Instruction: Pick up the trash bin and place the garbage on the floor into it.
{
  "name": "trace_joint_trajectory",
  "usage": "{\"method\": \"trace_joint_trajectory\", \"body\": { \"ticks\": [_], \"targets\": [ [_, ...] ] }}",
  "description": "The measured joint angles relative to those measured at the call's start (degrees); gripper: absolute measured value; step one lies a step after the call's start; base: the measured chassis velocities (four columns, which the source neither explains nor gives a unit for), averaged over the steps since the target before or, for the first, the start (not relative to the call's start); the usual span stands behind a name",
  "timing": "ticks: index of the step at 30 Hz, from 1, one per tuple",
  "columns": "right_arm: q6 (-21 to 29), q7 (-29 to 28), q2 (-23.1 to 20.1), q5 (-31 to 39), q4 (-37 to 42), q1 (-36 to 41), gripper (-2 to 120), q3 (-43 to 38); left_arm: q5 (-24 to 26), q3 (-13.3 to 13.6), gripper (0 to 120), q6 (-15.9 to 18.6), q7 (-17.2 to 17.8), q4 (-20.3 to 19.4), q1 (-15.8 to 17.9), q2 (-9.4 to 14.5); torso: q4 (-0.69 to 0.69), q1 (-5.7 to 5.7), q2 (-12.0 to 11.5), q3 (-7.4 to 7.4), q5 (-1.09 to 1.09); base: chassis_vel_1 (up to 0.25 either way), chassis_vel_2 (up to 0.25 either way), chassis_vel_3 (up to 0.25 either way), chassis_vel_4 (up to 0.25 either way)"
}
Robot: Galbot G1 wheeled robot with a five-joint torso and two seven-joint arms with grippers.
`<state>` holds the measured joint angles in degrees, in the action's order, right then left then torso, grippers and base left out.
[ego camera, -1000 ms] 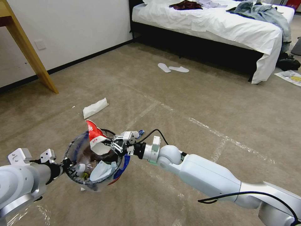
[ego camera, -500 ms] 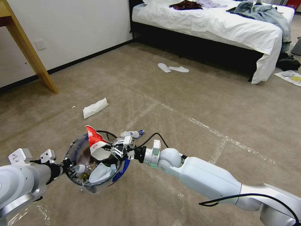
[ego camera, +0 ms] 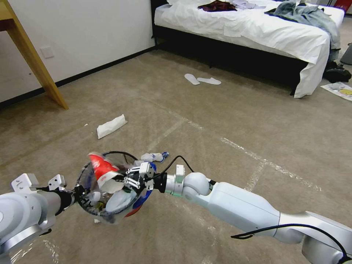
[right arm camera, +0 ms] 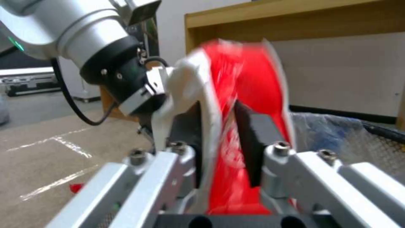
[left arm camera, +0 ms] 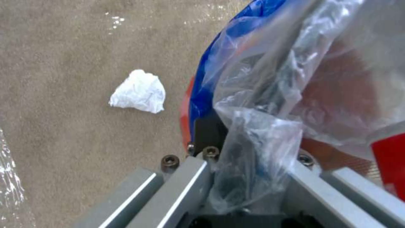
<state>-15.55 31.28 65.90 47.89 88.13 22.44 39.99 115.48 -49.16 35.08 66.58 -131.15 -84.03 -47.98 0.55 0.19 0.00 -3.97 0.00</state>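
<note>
Right pincer (ego camera: 123,178) clamps a red wrapper (ego camera: 99,165) over the trash bin (ego camera: 82,176), whose rim the left pincer (ego camera: 77,191) grips.

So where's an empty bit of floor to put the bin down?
The widest bare carpet lies between the taped lines and the bed, short of the white slippers. Another free patch sits between the wooden table leg and the folded tissue pack. It is crowded around the trash bin, where a crumpled tissue and a wrapper lie.
</note>
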Motion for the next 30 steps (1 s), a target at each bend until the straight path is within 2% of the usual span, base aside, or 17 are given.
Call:
{"method": "trace_joint_trajectory", "body": {
  "ticks": [2,3,4,5,6,8,11,13,14,16,17,19,22,30],
  "targets": [
    [0.4,0.15,0.05,0.01,0.14,-0.05,27,-0.13,-0.01,0.02,0,0.03,-0.02,0.02,0.0,-0.05,0.0,0.0,0.0,0.0,0.0,0.0,0.0,0.0,0.0],
    [1.26,0.26,0.08,-0.21,0.41,-0.14,36,-0.46,-0.09,0.02,0,0.04,-0.02,0.06,-0.01,-0.18,0.0,0.0,0.0,0.0,0.0,0.0,0.0,0.0,0.0],
    [1.26,0.26,0.08,-0.21,0.41,-0.14,36,-0.46,-0.09,0.02,0,0.04,-0.02,0.06,-0.01,-0.18,0.0,0.0,0.0,0.0,0.0,0.0,0.0,0.0,0.0],
    [1.7,0.26,0.06,-0.52,0.58,-0.16,44,-0.65,-0.15,0.02,0,0.09,-0.02,0.1,-0.08,-0.31,0.0,0.0,0.0,0.0,0.0,0.0,0.0,0.0,0.0],
    [1.7,0.26,0.06,-0.52,0.58,-0.16,44,-0.65,-0.15,0.02,0,0.09,-0.02,0.1,-0.08,-0.31,0.0,0.0,0.0,0.0,0.0,0.0,0.0,0.0,0.0],
    [1.74,-0.04,0.0,-0.91,0.74,-0.23,54,-0.78,-0.16,0.03,0,0.12,-0.03,0.11,-0.11,-0.43,0.0,0.0,0.0,0.0,0.0,0.0,0.0,0.0,0.0],
    [1.68,-0.53,-0.01,-1.08,0.75,-0.34,60,-0.76,-0.18,0.06,0,0.12,-0.02,0.11,-0.05,-0.45,0.0,0.0,0.0,0.0,0.0,0.0,0.0,0.0,0.0],
    [1.61,-0.94,0.02,-1.2,0.8,-0.55,72,-0.74,-0.18,0.09,0,0.12,0.01,0.08,-0.01,-0.45,0.0,0.0,0.0,0.0,0.0,0.0,0.0,0.0,0.0],
    [1.61,-0.94,0.02,-1.2,0.8,-0.55,72,-0.74,-0.18,0.09,0,0.12,0.01,0.08,-0.01,-0.45,0.0,0.0,0.0,0.0,0.0,0.0,0.0,0.0,0.0],
    [1.37,-1.53,0.03,-1.28,0.88,-0.78,82,-0.74,-0.19,0.14,0,0.12,0.06,0.03,-0.02,-0.52,0.0,0.0,0.0,0.0,0.0,0.0,0.0,0.0,0.0],
    [1.37,-1.53,0.03,-1.28,0.88,-0.78,82,-0.74,-0.19,0.14,0,0.12,0.06,0.03,-0.02,-0.52,0.0,0.0,0.0,0.0,0.0,0.0,0.0,0.0,0.0],
    [1.19,-1.96,-0.02,-1.27,0.88,-1.06,93,-0.77,-0.27,0.2,0,0.12,0.09,-0.07,-0.11,-0.72,0.0,0.0,0.0,0.0,0.0,0.0,0.0,0.0,0.0],
    [1.02,-2.24,-0.01,-1.24,0.72,-1.14,99,-0.9,-0.35,0.25,0,0.13,0.12,-0.15,-0.19,-0.9,0.0,0.0,0.0,0.0,0.0,0.0,0.0,0.0,0.0],
    [0.67,-2.98,0.4,1.09,1.11,-1.41,100,-2.3,-0.39,0.51,0,0.31,0.58,-0.13,-0.25,-1.0,0.0,0.0,0.0,0.0,0.0,0.0,0.0,0.0,0.0]
  ]
}}
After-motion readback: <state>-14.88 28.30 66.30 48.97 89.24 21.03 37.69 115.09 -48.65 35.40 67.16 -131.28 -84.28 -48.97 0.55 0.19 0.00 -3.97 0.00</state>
